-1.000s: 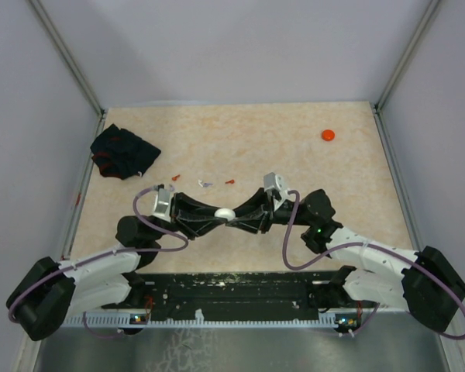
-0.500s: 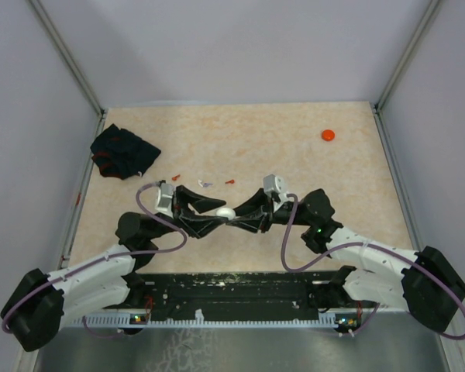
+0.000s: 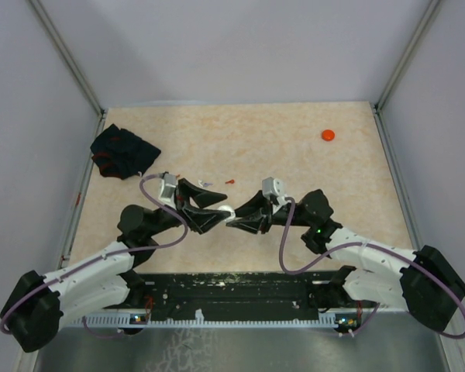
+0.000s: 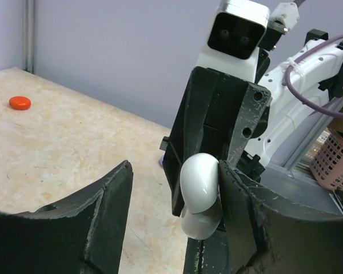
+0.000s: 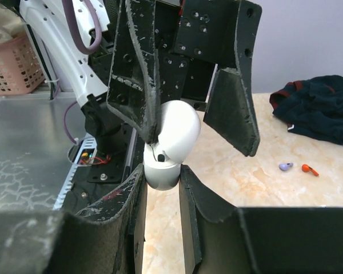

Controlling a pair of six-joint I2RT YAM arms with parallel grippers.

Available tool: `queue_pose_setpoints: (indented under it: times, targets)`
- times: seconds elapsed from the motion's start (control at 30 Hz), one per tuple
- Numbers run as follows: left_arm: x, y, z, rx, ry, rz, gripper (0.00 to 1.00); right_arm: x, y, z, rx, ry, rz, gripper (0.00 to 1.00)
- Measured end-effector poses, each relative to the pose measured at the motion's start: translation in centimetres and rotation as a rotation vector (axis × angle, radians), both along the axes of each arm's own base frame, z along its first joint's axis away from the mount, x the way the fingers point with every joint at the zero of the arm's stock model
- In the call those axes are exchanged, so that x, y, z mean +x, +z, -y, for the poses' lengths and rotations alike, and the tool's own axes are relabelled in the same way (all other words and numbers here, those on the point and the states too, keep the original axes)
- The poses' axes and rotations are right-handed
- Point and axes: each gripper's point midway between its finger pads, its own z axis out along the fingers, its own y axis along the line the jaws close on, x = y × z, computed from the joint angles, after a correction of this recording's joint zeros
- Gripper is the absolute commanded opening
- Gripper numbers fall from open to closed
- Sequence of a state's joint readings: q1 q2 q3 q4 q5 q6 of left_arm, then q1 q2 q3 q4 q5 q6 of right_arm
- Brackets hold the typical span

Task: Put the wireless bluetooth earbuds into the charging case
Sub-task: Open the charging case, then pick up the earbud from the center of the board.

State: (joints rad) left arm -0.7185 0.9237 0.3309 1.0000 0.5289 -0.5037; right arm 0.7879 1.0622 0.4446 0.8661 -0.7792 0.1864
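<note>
The white charging case (image 3: 226, 211) hangs above the table between both arms. My right gripper (image 5: 163, 177) is shut on the case's lower body (image 5: 160, 171), and the lid (image 5: 177, 134) stands tilted up from it. My left gripper (image 4: 176, 177) is open, its jaws wide apart. One of its fingers (image 4: 240, 211) rests against the side of the case (image 4: 199, 182); the other stands well off. On the table behind lie earbuds: a pale purple one (image 5: 285, 166) and a red one (image 5: 310, 169), also seen from above as the purple earbud (image 3: 205, 184) and the red earbud (image 3: 229, 180).
A black cloth with red marks (image 3: 124, 153) lies at the back left of the table. A small red disc (image 3: 328, 135) sits at the back right. A pink basket (image 4: 334, 160) stands off the table beyond the near edge. Grey walls close in three sides.
My left gripper has opened off the case and its wrist has shifted toward the back. The right gripper has kept the case and barely moved.
</note>
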Motion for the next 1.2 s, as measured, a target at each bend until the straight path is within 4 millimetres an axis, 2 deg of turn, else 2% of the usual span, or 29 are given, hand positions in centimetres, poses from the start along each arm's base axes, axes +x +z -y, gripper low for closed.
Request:
queue_pose_setpoints:
  times: [0.33,0.6,0.77,0.93,1.07,1.2]
  targets:
    - [1.7,-0.3,-0.4,0.017,0.085,-0.076,0.70,-0.3,-0.9,0.1,-0.017,0.014,-0.007,0.00]
    - [2.5,-0.6,-0.6,0.038,0.123,-0.105,0.79,0.2,-1.4,0.4,-0.018,-0.010,-0.007,0.00]
    - [3.8,-0.2,-1.2,0.075,0.199,-0.114,0.87,1.5,-3.1,1.2,-0.028,-0.087,-0.036,0.00]
    - [6.1,0.5,-2.4,0.147,0.346,-0.129,0.87,3.3,-5.6,2.2,-0.051,-0.204,-0.084,0.00]
    - [8.7,-0.9,-3.6,0.246,0.492,-0.193,0.84,4.6,-6.7,2.9,-0.054,-0.295,-0.099,0.00]
    - [11.4,-4.5,-4.6,0.387,0.619,-0.288,0.83,5.5,-7.3,3.5,-0.056,-0.366,-0.098,0.00]
